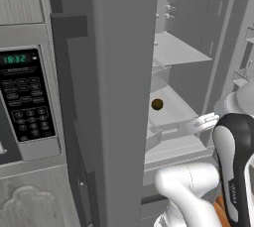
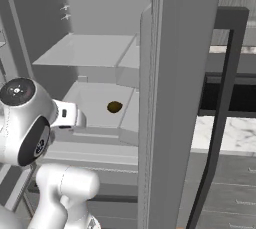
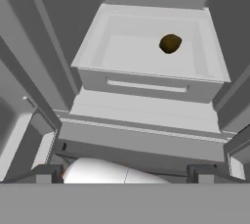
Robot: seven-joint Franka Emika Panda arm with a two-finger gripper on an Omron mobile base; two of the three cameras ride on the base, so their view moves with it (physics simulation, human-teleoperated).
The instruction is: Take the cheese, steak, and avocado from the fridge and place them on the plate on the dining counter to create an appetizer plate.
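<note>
The fridge (image 1: 188, 47) stands open in front of me. The avocado (image 1: 157, 104), a small dark brown-olive ball, lies alone in a pale grey tray on a middle shelf, towards its back right in the hand view. The same avocado (image 2: 114, 106) (image 3: 170, 43) is untouched. My gripper (image 3: 125, 174) is open, its two tips wide apart with nothing between them. It hovers in front of the tray's front edge, short of the avocado. The gripper (image 1: 197, 124) (image 2: 75, 115) points into the fridge. The cheese, steak, plate and dining counter are out of view.
The open left fridge door (image 1: 119, 97) stands edge-on beside the arm, with a black-panelled microwave (image 1: 25, 94) beyond it. The right door (image 2: 170, 98) with a dark bar handle (image 2: 222, 113) bounds the other side. A marble worktop (image 2: 235, 135) lies further right. Shelves sit above and below the tray.
</note>
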